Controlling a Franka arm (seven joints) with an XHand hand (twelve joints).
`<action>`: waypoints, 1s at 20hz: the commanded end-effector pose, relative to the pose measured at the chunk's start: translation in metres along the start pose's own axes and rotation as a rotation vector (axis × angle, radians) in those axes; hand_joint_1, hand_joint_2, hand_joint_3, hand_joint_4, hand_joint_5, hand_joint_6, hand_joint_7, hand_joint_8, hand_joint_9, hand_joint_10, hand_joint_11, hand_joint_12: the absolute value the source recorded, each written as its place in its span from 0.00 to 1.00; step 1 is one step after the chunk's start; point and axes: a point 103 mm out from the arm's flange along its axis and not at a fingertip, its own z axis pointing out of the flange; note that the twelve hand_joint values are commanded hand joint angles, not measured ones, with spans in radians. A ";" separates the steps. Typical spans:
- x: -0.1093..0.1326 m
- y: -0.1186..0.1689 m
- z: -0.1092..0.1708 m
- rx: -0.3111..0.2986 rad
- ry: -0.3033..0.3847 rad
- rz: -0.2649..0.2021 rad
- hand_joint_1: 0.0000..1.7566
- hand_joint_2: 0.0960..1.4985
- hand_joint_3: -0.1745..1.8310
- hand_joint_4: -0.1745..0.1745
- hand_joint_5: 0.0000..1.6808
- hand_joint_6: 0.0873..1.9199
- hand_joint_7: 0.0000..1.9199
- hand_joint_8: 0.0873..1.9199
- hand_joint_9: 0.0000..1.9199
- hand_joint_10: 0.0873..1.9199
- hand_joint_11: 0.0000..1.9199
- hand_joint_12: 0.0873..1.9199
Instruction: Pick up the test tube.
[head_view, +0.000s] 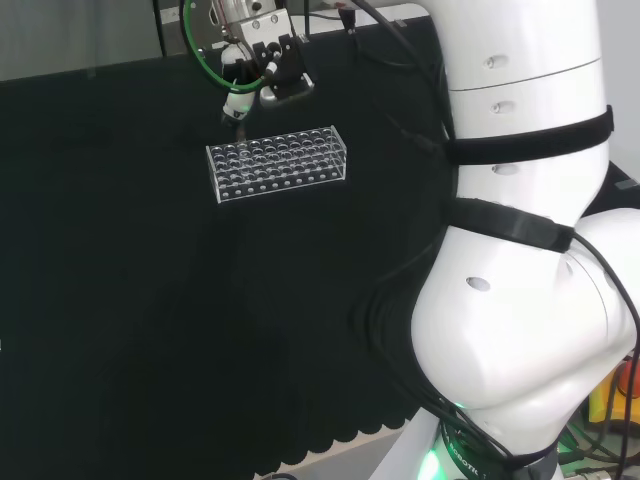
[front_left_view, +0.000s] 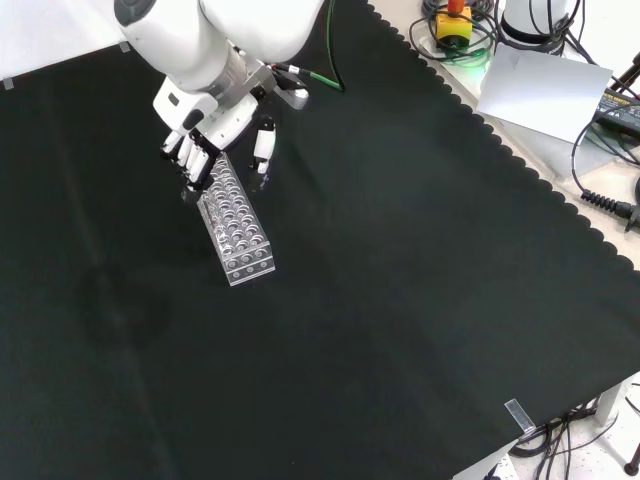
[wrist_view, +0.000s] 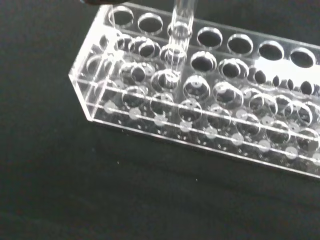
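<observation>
fingers (front_left_view: 192, 160) over clear rack (front_left_view: 237, 224), test tube (wrist_view: 183, 15) upright in rack hole

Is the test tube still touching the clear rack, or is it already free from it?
Touching. In the wrist view the test tube stands inside a hole of the rack.

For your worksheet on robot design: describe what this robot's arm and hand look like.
The arm has bulky, glossy white rounded links with black bands and black cables alongside. The hand is white with black parts. A green cable loops near the wrist.

White arm reaching far over the bench, hand (front_left_view: 222, 128) pointing down, fingers (front_left_view: 263, 150) seemingly curled
</observation>
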 end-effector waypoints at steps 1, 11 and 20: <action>-0.004 0.007 0.010 0.023 -0.016 0.018 0.46 0.65 0.08 0.10 0.29 0.04 0.31 0.43 0.25 0.41 0.06 0.80; -0.009 0.026 0.015 0.029 -0.024 0.065 0.48 0.65 0.08 0.10 0.29 0.08 0.34 0.42 0.27 0.39 0.07 0.79; -0.007 0.037 0.016 0.006 0.004 0.069 0.51 0.69 0.01 0.08 0.29 0.31 0.45 0.41 0.35 0.36 0.10 0.78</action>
